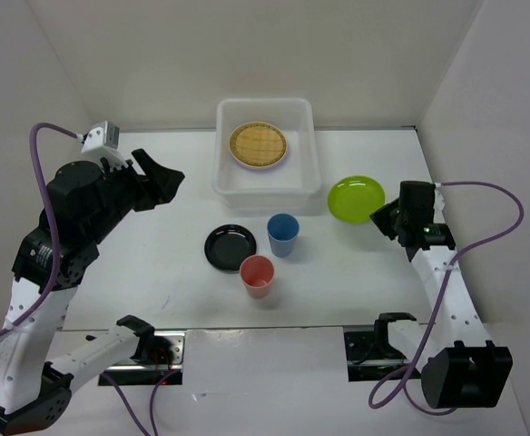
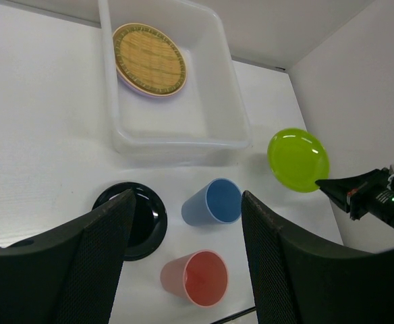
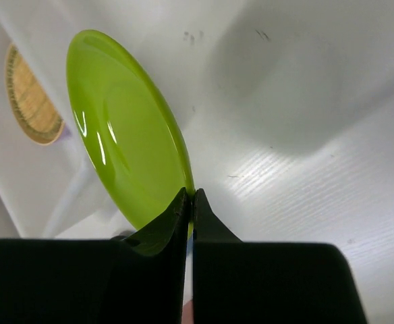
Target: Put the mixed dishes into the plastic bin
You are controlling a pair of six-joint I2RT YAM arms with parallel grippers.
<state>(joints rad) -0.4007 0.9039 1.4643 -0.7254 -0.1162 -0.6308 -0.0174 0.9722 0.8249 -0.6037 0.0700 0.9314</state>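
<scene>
White table (image 1: 156,272), lime plate (image 3: 123,128) in right gripper (image 3: 189,197)

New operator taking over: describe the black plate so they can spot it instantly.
Find the white plastic bin at the back of the table. Just in front of it lies the black plate, left of the blue cup and pink cup. It is the only dark dish in view.
</scene>
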